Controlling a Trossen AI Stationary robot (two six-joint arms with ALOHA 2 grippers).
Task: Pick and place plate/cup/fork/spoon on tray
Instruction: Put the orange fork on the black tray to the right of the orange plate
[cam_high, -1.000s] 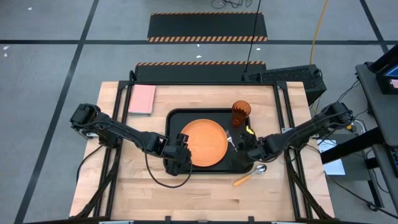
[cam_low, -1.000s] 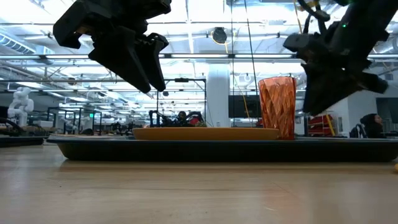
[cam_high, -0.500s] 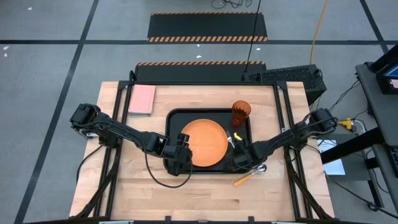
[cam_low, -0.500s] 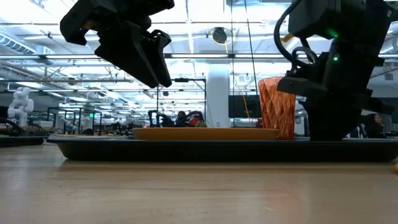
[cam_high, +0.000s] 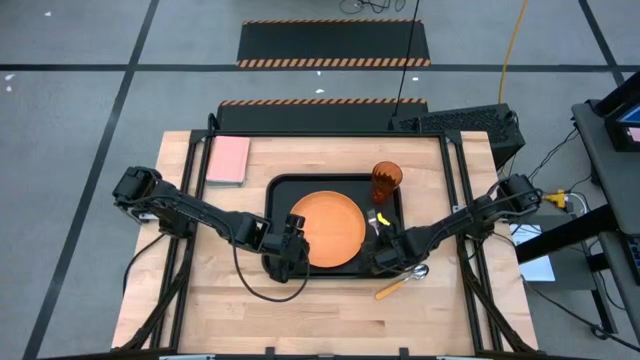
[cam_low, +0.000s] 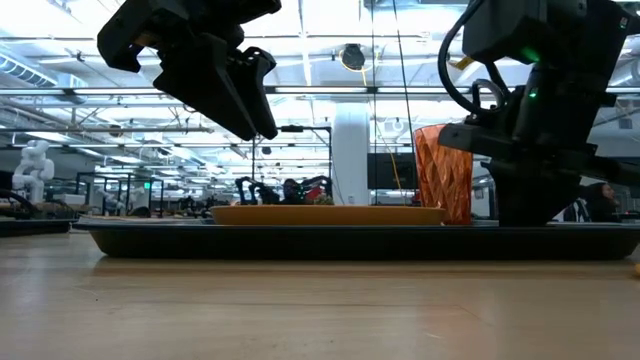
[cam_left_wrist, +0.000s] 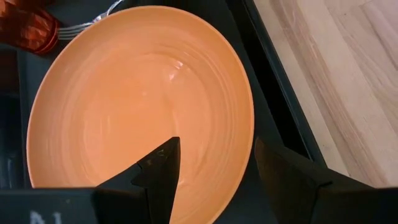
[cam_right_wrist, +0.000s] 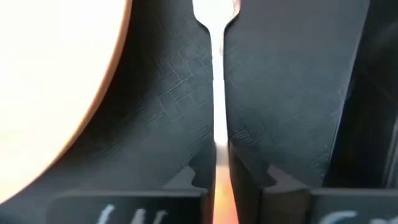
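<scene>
A pink pad (cam_high: 228, 160) lies at the far left corner of the wooden table (cam_high: 320, 310), well apart from the tableware. The left arm reaches in from the table's left side, its left gripper (cam_high: 293, 245) hanging above the near left edge of the plate (cam_high: 328, 229), its 2 fingers (cam_left_wrist: 158, 174) spread apart and holding nothing; in the low view that gripper (cam_low: 255, 125) hovers clear of the plate (cam_low: 330, 214).

The orange plate sits at the middle of the black tray (cam_high: 280, 190), and in the left wrist view it (cam_left_wrist: 137, 106) fills the space ahead of the open fingers, with the tray (cam_left_wrist: 267, 118) rim beside it and bare wood beyond.

Just right of the plate, the fork (cam_high: 373, 224) lies on the tray floor, tines toward the far side. The right gripper (cam_high: 384, 259) is down at the tray's near right part, fingers drawn together on the fork's handle; the right wrist view shows the fork (cam_right_wrist: 218, 93) running straight out from between the 2 closed fingers (cam_right_wrist: 245, 171). The cup (cam_high: 388, 182) stands upright in the tray's far right corner, seen in the low view (cam_low: 440, 185) just behind the right gripper (cam_low: 525, 205).

The spoon (cam_high: 402, 282) rests on the wood just outside the tray's near right corner.
</scene>
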